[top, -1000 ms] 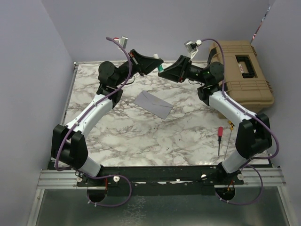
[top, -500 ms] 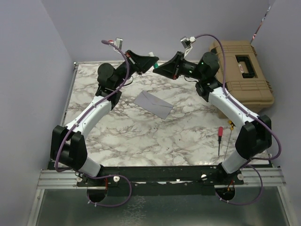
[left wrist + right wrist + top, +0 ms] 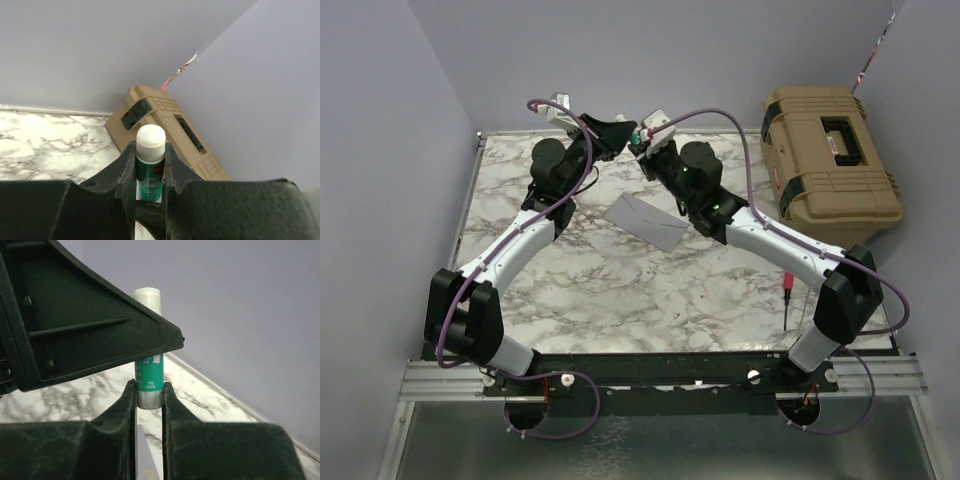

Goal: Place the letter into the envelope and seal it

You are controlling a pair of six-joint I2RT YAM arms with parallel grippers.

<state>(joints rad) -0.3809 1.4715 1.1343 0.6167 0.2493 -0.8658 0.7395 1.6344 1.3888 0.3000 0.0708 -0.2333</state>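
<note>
The grey-lavender envelope point(image 3: 648, 221) lies flat on the marble table point(image 3: 620, 300), flap closed. The tan letter is not visible. A green glue stick point(image 3: 633, 135) with a white cap point(image 3: 150, 141) is held in the air behind the envelope, between both grippers. My left gripper point(image 3: 625, 132) is shut on its green body point(image 3: 150, 170) just below the cap. My right gripper point(image 3: 642, 145) is shut on its silver bottom end point(image 3: 149, 397). In the right wrist view, the left gripper's black finger point(image 3: 90, 335) covers the middle of the glue stick point(image 3: 149, 372).
A tan toolbox point(image 3: 830, 155) stands at the back right and shows in the left wrist view point(image 3: 160, 120). A red-handled screwdriver point(image 3: 786, 295) lies near the right arm. Lavender walls close in the back and both sides.
My right gripper has turned sharply beside the left gripper and closed on the glue stick's bottom end. My left gripper has shifted slightly left with the stick. The envelope has not moved.
</note>
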